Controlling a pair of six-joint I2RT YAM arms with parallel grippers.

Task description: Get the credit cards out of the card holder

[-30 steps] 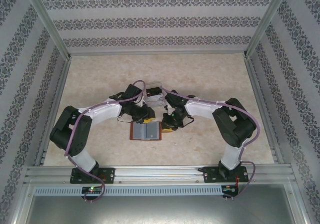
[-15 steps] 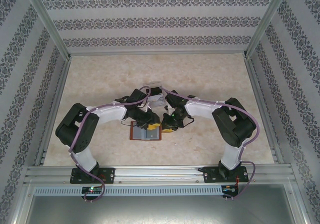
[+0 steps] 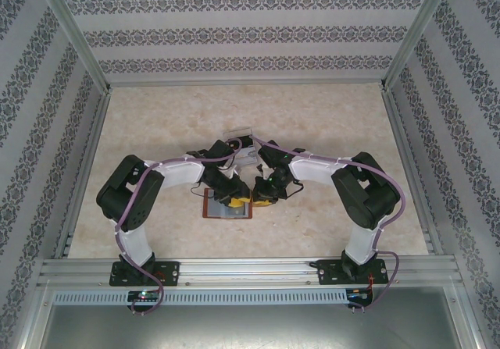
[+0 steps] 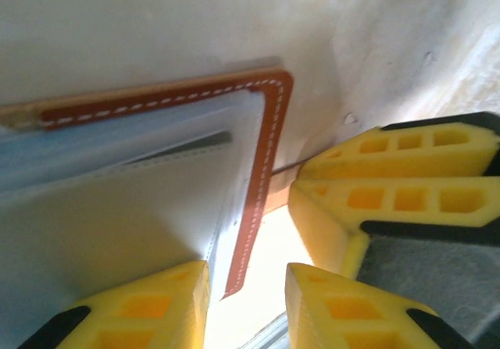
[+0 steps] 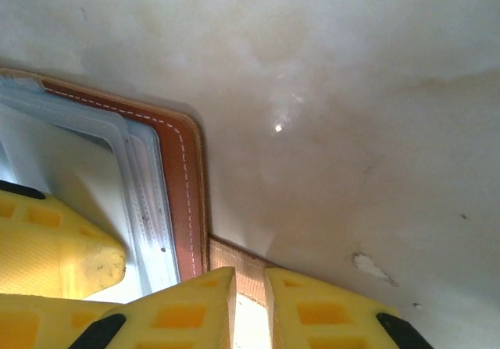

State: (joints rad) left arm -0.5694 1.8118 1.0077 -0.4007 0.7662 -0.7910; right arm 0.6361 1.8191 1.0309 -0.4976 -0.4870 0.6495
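The card holder (image 3: 212,207) lies open and flat on the table, reddish-brown rim around grey-blue pockets (image 4: 117,142). A pale credit card (image 4: 109,232) sits in the inner pocket. My left gripper (image 3: 234,199) is low over the holder's right half. Its jaws (image 4: 246,283) stand open and astride the stitched right rim (image 4: 262,177), one finger (image 4: 148,306) over the card. My right gripper (image 3: 264,199) is at the holder's right edge (image 5: 178,193), shut (image 5: 250,280) on the little brown strap tab (image 5: 234,261).
A clear plastic tray (image 3: 241,144) stands just behind the two grippers, partly hidden by the arms. The two grippers' yellow fingers are almost touching over the holder's right edge. Patterned walls and metal rails enclose the beige table (image 3: 328,115).
The left arm has swung right and come down over the open card holder, its jaws a little wider. The right gripper has stayed on the tab.
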